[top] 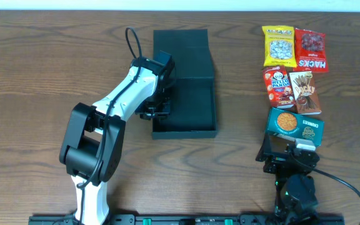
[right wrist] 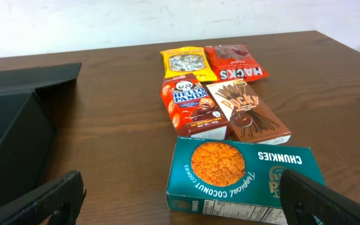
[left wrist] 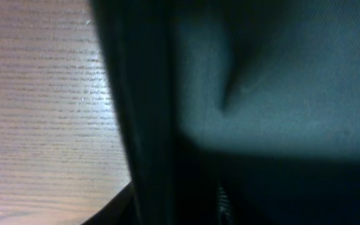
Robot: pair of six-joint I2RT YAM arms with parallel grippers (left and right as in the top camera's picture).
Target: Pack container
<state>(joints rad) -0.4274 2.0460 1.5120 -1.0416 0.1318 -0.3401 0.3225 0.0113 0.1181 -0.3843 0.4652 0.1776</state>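
At container (top: 189, 94) left wall with left gripper (top: 159, 103), can't tell clamped or not; well apart with right gripper (top: 290, 152), spread wide.

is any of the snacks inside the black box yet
No, the container shows only its bare dark floor inside, and all five snack packs lie to its right.

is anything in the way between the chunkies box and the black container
Nothing visible. Only bare table lies between the Chunkies box and the open container. The left pincer sits at the container's far left wall, off that path.
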